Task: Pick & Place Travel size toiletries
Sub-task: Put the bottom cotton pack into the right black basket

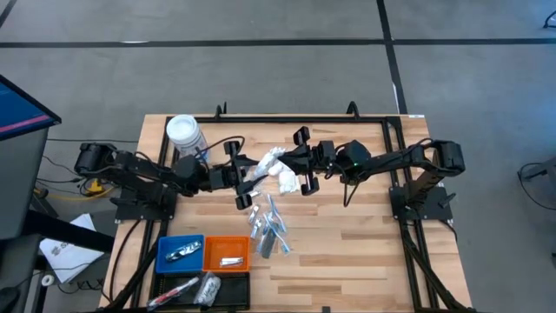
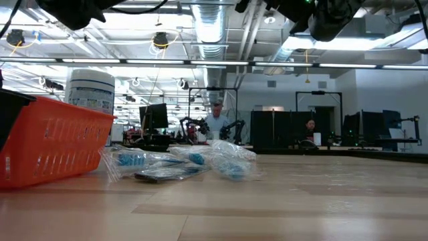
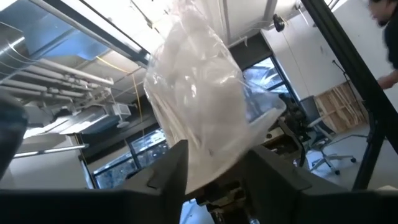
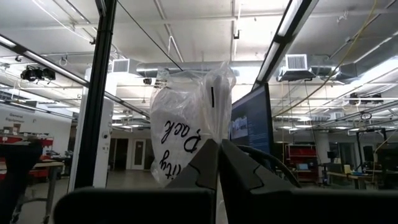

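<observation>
Above the middle of the desk, the right arm holds one clear bag of white packets up in the air between the two claws. The left claw is closing on it from nine o'clock, its fingers parted around the crumpled plastic. The right claw, coming from three o'clock, is pinched fully together on the bag's other edge. More wrapped toiletries lie on the wood towards six o'clock, near the blue tray and orange tray

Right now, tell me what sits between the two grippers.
A white packet in clear wrap, held up by the right gripper, between it and the left gripper; the high view shows it.
</observation>
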